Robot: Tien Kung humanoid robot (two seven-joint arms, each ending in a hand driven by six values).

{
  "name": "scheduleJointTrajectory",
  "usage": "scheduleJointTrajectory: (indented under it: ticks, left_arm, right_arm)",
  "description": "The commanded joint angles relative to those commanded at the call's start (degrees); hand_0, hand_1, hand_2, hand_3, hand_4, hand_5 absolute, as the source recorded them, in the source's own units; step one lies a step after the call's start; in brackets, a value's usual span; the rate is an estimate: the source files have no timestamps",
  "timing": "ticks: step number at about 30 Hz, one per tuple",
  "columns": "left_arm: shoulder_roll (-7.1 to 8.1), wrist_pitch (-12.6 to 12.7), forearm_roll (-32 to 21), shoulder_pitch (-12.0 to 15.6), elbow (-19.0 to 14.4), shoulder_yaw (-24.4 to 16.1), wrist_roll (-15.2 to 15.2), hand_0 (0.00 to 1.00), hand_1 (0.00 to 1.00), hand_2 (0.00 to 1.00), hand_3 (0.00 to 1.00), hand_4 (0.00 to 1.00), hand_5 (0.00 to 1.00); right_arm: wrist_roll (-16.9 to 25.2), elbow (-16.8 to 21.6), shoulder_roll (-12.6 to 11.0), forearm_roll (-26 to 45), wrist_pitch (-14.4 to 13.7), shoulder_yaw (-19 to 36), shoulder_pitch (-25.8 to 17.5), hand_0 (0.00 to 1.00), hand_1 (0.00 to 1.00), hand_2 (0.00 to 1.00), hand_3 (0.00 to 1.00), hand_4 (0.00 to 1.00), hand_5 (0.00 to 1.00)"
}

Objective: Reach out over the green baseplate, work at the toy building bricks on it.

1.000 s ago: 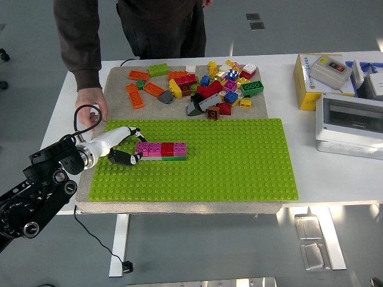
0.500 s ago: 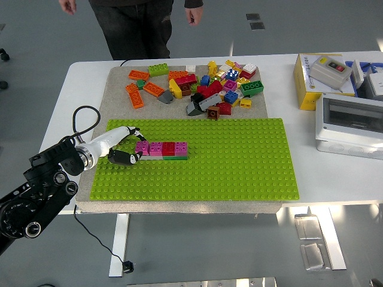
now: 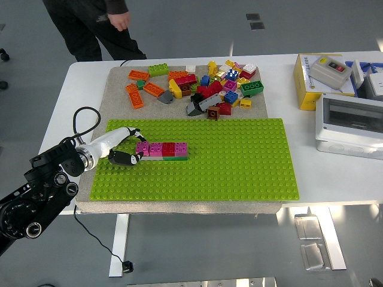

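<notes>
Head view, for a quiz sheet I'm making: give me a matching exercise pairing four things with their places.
Things:
1. left hand
2. row of joined bricks
3. loose brick pile
4. yellow box

Places:
A. table's right side
B. beyond the green baseplate, on the grey mat
C. on the baseplate's left part
D. at the row's left end

Pairs: 1-D, 2-C, 3-B, 4-A
</notes>
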Motion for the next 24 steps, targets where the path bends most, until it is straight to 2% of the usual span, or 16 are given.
scheduleJointTrajectory:
  ticks: [5, 6, 11, 12, 24]
  left_arm:
    - [0.03, 0.28, 0.11, -0.04, -0.07, 0.01, -0.57, 0.925, 0.957, 0.978, 0.585, 0.520, 0.204]
    - [0.04, 0.32, 0.12, -0.06, -0.07, 0.02, -0.65, 0.925, 0.957, 0.978, 0.637, 0.527, 0.199]
    - [0.05, 0.56, 0.18, -0.12, -0.07, 0.04, -1.15, 0.925, 0.957, 0.978, 0.637, 0.527, 0.199]
    - [0.05, 0.57, 0.19, -0.13, -0.06, 0.08, -1.19, 0.925, 0.957, 0.980, 0.700, 0.539, 0.195]
    - [0.07, 0.13, 0.22, -0.23, 0.27, 0.68, -1.06, 0.923, 0.957, 0.980, 0.708, 0.546, 0.195]
  right_arm:
    - [0.03, 0.00, -0.02, -0.01, -0.02, -0.03, 0.05, 0.652, 0.561, 0.586, 0.742, 0.581, 0.998]
    - [0.03, 0.00, -0.02, 0.00, -0.02, -0.04, 0.06, 0.652, 0.557, 0.585, 0.741, 0.582, 0.998]
    - [0.02, 0.00, -0.04, -0.01, 0.00, -0.08, 0.12, 0.652, 0.557, 0.585, 0.741, 0.582, 0.998]
    - [0.04, 0.00, -0.04, 0.06, -0.01, -0.15, 0.12, 0.652, 0.556, 0.584, 0.741, 0.584, 0.998]
    - [0.33, 0.00, -0.10, 0.78, -0.17, -0.93, 0.11, 0.652, 0.556, 0.583, 0.738, 0.584, 0.998]
